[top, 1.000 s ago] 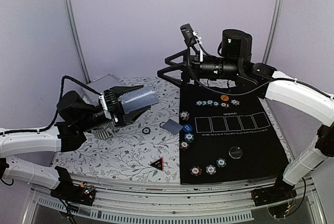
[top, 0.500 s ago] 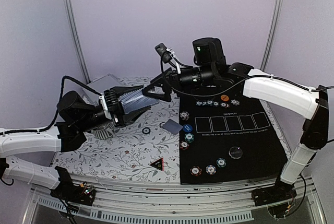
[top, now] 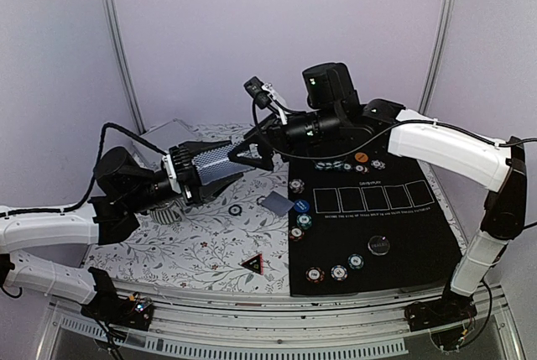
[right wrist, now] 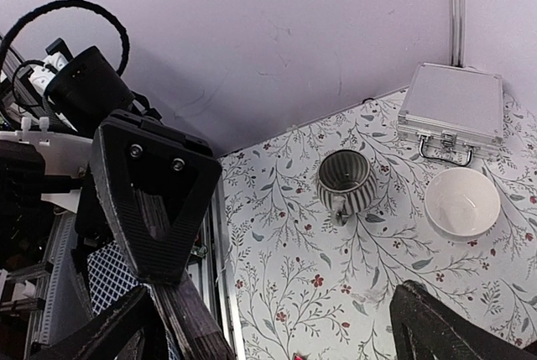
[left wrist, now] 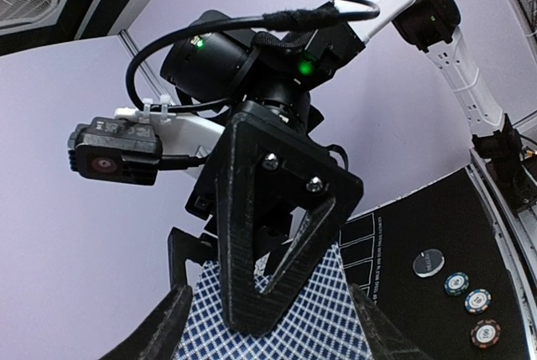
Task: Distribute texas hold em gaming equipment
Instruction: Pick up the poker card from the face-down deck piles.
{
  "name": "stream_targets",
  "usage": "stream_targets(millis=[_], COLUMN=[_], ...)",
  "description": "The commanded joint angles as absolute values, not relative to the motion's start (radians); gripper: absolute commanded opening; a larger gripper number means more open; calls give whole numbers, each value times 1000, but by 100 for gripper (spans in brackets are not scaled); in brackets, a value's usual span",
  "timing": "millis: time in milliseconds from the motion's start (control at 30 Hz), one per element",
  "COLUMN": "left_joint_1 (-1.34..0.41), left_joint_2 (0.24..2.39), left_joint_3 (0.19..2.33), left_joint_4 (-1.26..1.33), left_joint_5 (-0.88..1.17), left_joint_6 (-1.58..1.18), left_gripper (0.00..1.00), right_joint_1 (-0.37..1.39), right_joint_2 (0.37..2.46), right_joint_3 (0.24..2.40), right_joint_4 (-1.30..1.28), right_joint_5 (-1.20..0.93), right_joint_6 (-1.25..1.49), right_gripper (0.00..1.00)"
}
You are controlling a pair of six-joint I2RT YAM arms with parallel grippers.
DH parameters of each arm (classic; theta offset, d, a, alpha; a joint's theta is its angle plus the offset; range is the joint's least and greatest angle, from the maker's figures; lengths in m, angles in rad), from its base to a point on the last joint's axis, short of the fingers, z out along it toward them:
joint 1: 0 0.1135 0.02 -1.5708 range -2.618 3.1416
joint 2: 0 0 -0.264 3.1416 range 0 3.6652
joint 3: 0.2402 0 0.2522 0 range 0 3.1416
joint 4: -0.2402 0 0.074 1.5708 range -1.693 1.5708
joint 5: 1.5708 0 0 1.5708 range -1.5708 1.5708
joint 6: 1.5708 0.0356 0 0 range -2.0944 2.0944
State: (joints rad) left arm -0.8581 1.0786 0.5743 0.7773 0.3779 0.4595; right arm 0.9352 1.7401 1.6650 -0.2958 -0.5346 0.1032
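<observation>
Three striped poker chips (top: 338, 272) in a bent row near the front of the black mat (top: 419, 242), with one black disc (top: 379, 244) just behind. Three more chips (top: 296, 185) down the left edge of the mat, with one blue round button (top: 300, 206) between the first and the second. One bunch of chips (top: 337, 165) at the far edge, too small to count, one orange chip (top: 361, 157) among them. One lone chip (top: 236, 210) out on the flowery cloth (top: 168, 242). One single card (top: 276, 202), grey-blue, lying flat on the cloth just left of the mat. One black triangle marker (top: 254, 263) near the front of the cloth. Five white boxes (top: 373, 198) drawn in a line on the mat. At the back left, one silver case (right wrist: 453, 108), one white bowl (right wrist: 462, 202) and one striped mug (right wrist: 345, 182), near each other. One pack of playing cards (top: 210, 159) with checked blue backs, up in the air over the cloth, pinched flat between the two fingers of the left gripper (top: 225, 164), jaws partway apart around the pack. Right gripper (top: 252, 146) spread very wide, holding nothing, one finger (left wrist: 268, 234) right in front of the free end of the pack. Touching the cards or not: cannot tell.
</observation>
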Motion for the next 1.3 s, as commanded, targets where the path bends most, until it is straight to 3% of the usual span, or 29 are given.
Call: stream_targets(millis=[0,267,500,700,867,1100,1267], left_joint_1=[-853,-854,-853,-854,-854,-853,-853], left_joint_2=[1071,1071,1073,1074,1075,1075,1074], left_joint_3=[572,572,573,572,573,572,573], left_joint_4=[812,812,810,810,808,808,809], left_joint_5=[376,375,375,375,376,375,371], left_joint_6=[463,465,465,466,465,465,465], left_gripper=[56,56,56,56,56,56,56], right_joint_1=[933,913,914,913,914,913,914], right_joint_2=[1698,1663,1648,1635,1631,1637,1635], right_joint_3=[1683,1681,1693,1697,1703,1716,1718], right_joint_4=[-372,-406,-410,-419,-430,-448,-458], right_joint_5=[-425,-379,-464,-493,-506,-563,-600], right_joint_6=[27,12,11,-23,-20,-9,-6], right_gripper=[99,99,100,81,55,37,29])
